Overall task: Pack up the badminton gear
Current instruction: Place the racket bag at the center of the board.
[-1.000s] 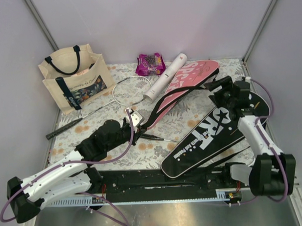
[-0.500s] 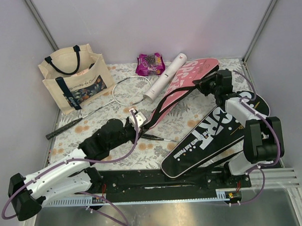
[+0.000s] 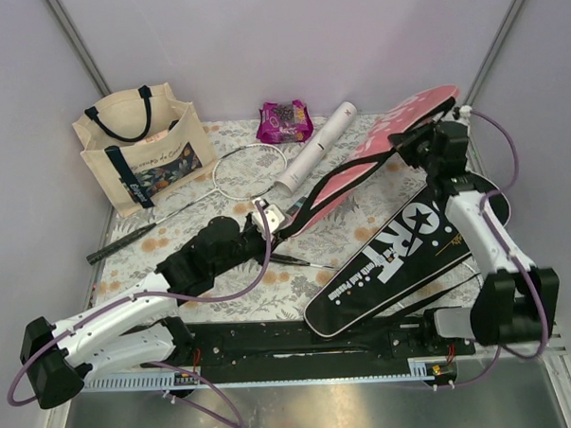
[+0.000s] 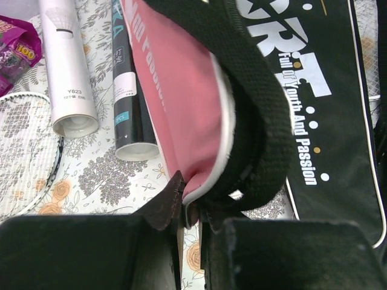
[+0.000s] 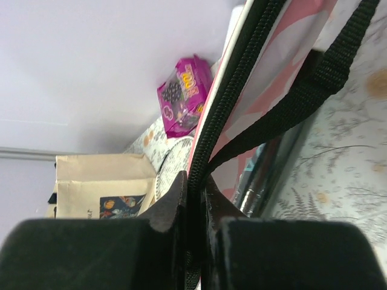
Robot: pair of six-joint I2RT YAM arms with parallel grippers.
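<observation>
My left gripper (image 4: 191, 225) pinched the pink cover (image 4: 175, 103) by its narrow end; my right gripper (image 5: 195, 194) clamped its zip edge — the cover slung between them. I judged both should lift evenly, without tugging apart.

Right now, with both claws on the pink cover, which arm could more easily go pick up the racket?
Left, probably. The left gripper pinches the pink cover by its narrow end, near the racket. The right gripper holds its wide end raised at the far right, beyond the white tube.
</observation>
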